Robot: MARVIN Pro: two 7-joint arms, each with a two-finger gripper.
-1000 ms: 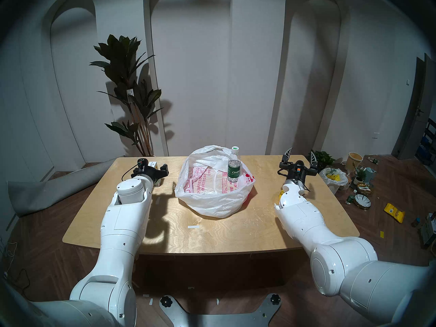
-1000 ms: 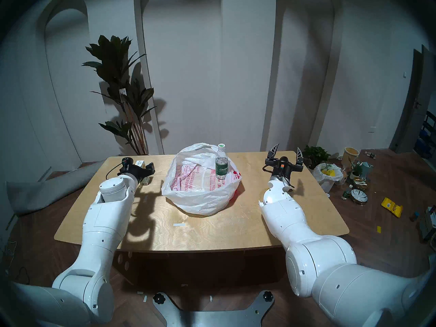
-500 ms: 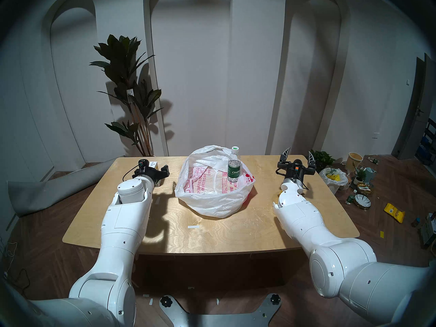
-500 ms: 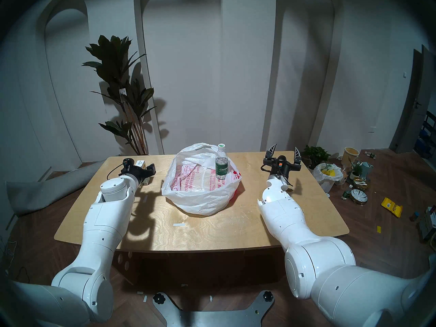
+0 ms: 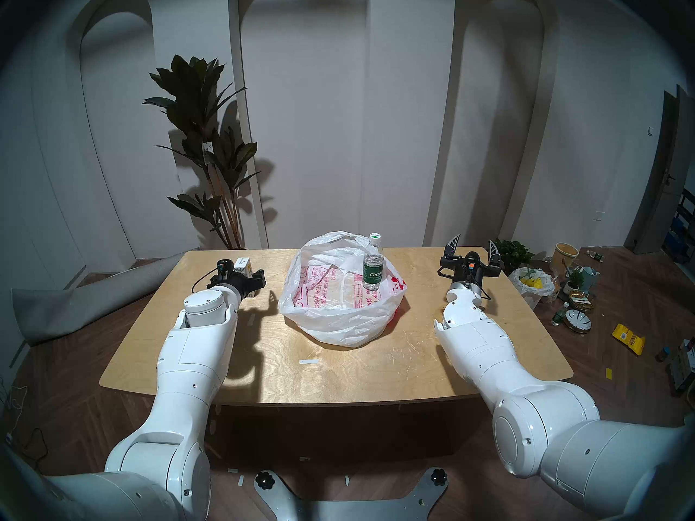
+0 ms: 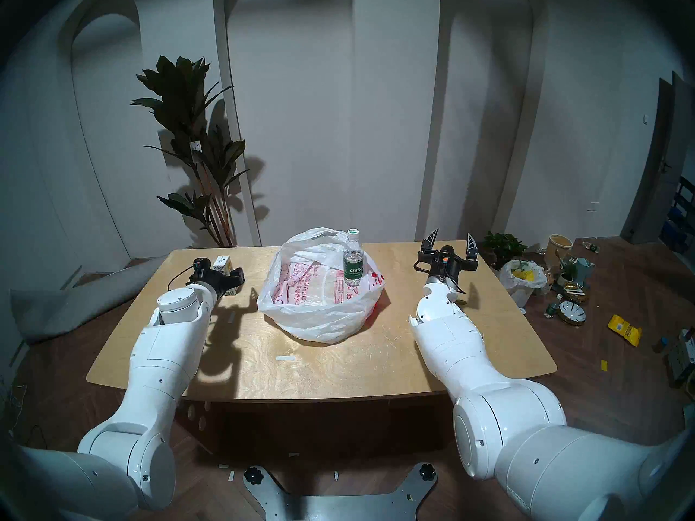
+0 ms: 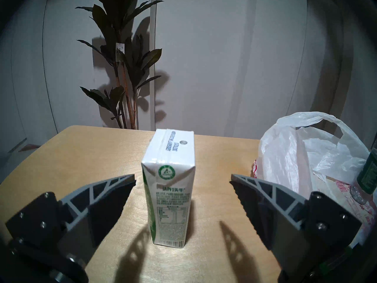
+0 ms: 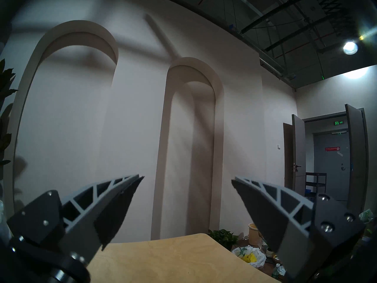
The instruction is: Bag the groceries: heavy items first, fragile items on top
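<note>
Banana hidden; L tool [image 7: 182, 179] half-hides carton [image 5: 242, 264].

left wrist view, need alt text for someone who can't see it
A white-green drink carton stands upright on the wooden table, untouched between the open left gripper fingers. A white plastic bag sits at right.

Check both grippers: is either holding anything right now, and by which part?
Nothing is held. The left gripper is open, its fingers either side of the upright drink carton without touching it. The right gripper is open on empty air.
</note>
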